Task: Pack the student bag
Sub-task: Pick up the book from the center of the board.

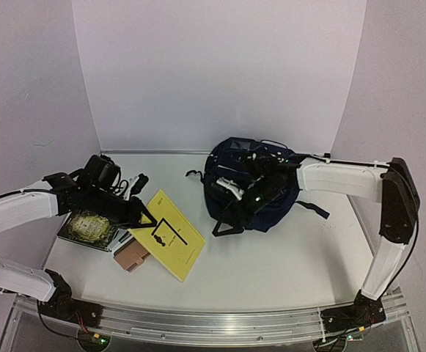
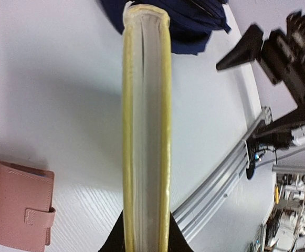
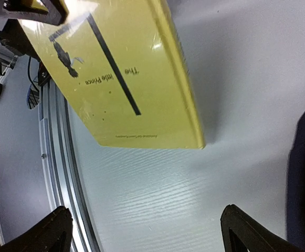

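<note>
**Bench stock: student bag packing, one moment**

Top view. The student bag (image 1: pixel 251 192), dark navy, sits right of centre towards the back of the white bench (image 1: pixel 278 264), its top end away from the arms. The right arm (image 1: pixel 341 180) reaches across to it from the right, its wrist over the bag. The left pincer (image 1: pixel 149 219) pinches the far-left edge of a yellow book (image 1: pixel 176 236). The book is tilted left of the bag and apart from it. Beside the book lies a pink wallet (image 1: pixel 130 257); further left is a dark, gold-patterned flat item (image 1: pixel 88 227).

Left wrist view. The book is seen edge-on, its pale pages between yellow covers. The dark fingers (image 2: pixel 176 240) press on both covers. The wallet is on the bench at lower left and a part of the bag shows at the top.

Right wrist view. The right pincer (image 3: pixel 149 231) is spread wide with nothing between its tips. The book's cover reads "The Little Prince". The bag is a dark blur at the right edge.
</note>
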{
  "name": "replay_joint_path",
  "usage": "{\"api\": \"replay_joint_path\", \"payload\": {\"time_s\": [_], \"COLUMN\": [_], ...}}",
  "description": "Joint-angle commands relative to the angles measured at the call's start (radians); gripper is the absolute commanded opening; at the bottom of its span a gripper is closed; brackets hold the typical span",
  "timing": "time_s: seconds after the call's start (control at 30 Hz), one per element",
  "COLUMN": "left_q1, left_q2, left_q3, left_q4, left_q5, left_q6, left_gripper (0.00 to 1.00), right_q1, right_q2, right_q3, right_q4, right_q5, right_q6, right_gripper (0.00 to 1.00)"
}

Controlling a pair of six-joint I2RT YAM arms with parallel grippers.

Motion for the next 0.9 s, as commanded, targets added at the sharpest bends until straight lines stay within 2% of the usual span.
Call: {"api": "replay_joint_path", "payload": {"time_s": [0.0, 0.17, 0.3, 0.37, 0.47, 0.57, 0.67, 0.73, 0.87], "left_q1": [-0.039, -0.161, -0.192, -0.196, -0.198, -0.198, -0.198, -0.196, -0.163], "left_q2": [0.042, 0.134, 0.191, 0.196, 0.196, 0.184, 0.167, 0.148, 0.095], "left_q3": [0.178, 0.276, 0.306, 0.310, 0.323, 0.325, 0.323, 0.313, 0.275], "left_q4": [-0.005, -0.024, -0.008, 0.001, 0.005, 0.014, 0.024, 0.046, 0.106], "left_q5": [0.236, 0.286, 0.323, 0.341, 0.354, 0.343, 0.309, 0.284, 0.151], "left_q6": [0.217, 0.285, 0.290, 0.296, 0.307, 0.316, 0.312, 0.296, 0.226], "left_gripper": [0.00, 0.00, 0.00, 0.00, 0.00, 0.02, 0.09, 0.18, 0.62], "right_q1": [-0.009, 0.003, 0.041, 0.055, 0.060, 0.059, 0.052, 0.037, -0.017], "right_q2": [-0.058, -0.010, 0.009, 0.000, -0.003, 0.001, 0.009, 0.015, 0.029], "right_q3": [0.100, 0.146, 0.154, 0.148, 0.148, 0.150, 0.161, 0.174, 0.229], "right_q4": [-0.214, -0.231, -0.241, -0.240, -0.240, -0.240, -0.239, -0.237, -0.227], "right_q5": [-0.031, -0.185, -0.279, -0.286, -0.308, -0.350, -0.403, -0.445, -0.492], "right_q6": [-0.206, -0.162, -0.143, -0.150, -0.145, -0.126, -0.093, -0.068, -0.016], "right_gripper": [0.96, 0.87, 0.83, 0.77, 0.61, 0.30, 0.02, 0.00, 0.00]}}
